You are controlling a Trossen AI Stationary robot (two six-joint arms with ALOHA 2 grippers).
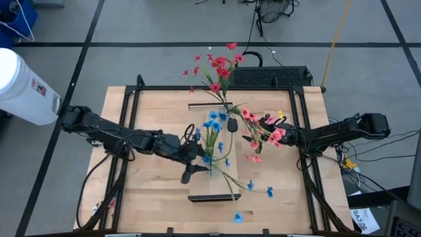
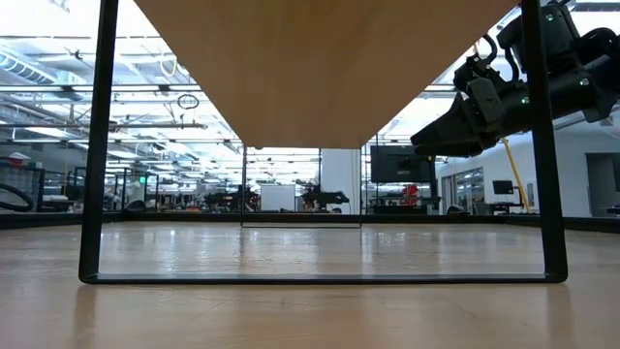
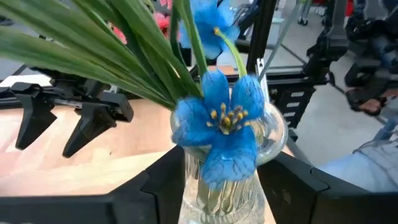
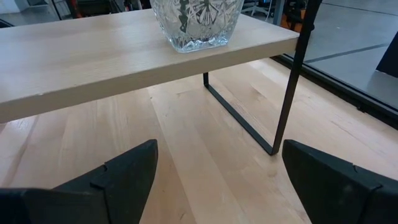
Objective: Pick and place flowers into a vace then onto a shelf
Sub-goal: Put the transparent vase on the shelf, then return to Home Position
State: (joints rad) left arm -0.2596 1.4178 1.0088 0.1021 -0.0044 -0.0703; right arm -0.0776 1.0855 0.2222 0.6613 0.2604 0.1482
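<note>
The left gripper [image 3: 224,186] has its two dark fingers [image 3: 149,193] on either side of a clear glass vase [image 3: 227,186] full of blue flowers [image 1: 214,125], close against the glass; whether they press on it or stand just off it I cannot tell. That vase stands on the shelf [image 1: 197,148], a pale wood board on thin black legs near the middle of the table [image 1: 151,191], and the left arm reaches in to it from the table's left side.

The right gripper [image 4: 217,171] has its jaws wide apart and holds nothing. It sits low beside the shelf, facing a second, cut-glass vase [image 4: 198,23] that stands at the shelf's far end with red-pink flowers [image 1: 220,66] in it. More red-pink blossoms [image 1: 260,135] spread just in front of the right arm.

One blue spray [image 1: 247,185] lies across the shelf's near corner, and a single blue blossom [image 1: 238,216] hangs above the table near its front edge
</note>
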